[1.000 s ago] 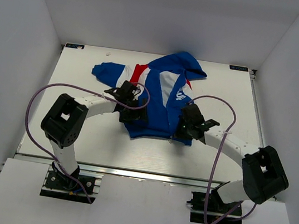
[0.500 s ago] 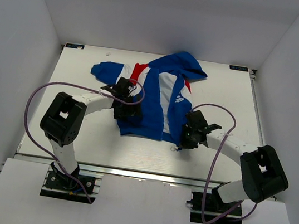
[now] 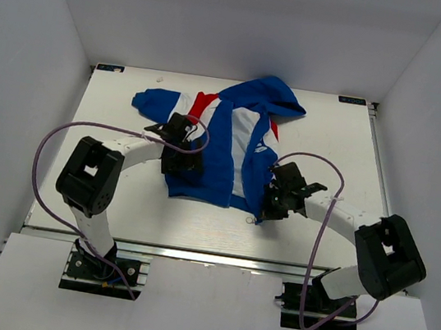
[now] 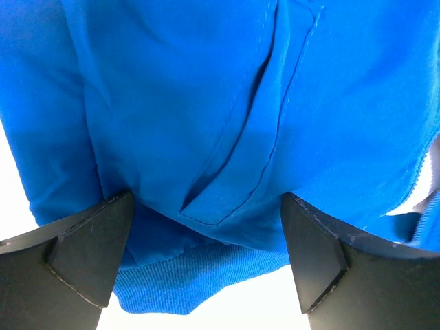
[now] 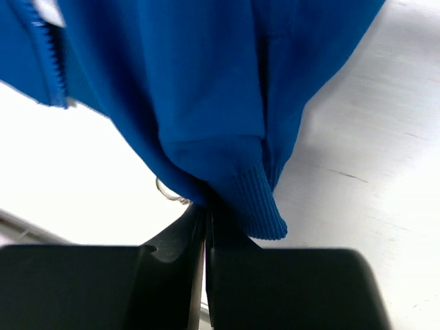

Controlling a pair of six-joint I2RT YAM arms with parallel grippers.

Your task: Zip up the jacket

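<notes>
The blue jacket (image 3: 227,145) lies spread on the white table (image 3: 114,207), hood toward the back and one sleeve stretched left. My left gripper (image 3: 177,164) stands wide open over the jacket's lower left hem. In the left wrist view its fingers (image 4: 89,254) sit either side of the ribbed blue hem (image 4: 199,275), just below a pocket slit (image 4: 234,165). My right gripper (image 3: 267,206) is at the lower right corner of the jacket. In the right wrist view its jaws are pressed together on the ribbed hem (image 5: 254,199), beside a small metal ring (image 5: 168,191). Zipper teeth (image 5: 55,69) show at upper left.
Purple cables (image 3: 68,130) loop out from both arms above the table. White walls (image 3: 40,38) close the table in on three sides. Black brackets (image 3: 109,68) mark the back corners. A small white speck (image 3: 159,79) lies near the back left.
The left gripper and the jacket's lower edge have shifted left. The right gripper has come nearer to the front, from the jacket's right panel down to its bottom corner.
</notes>
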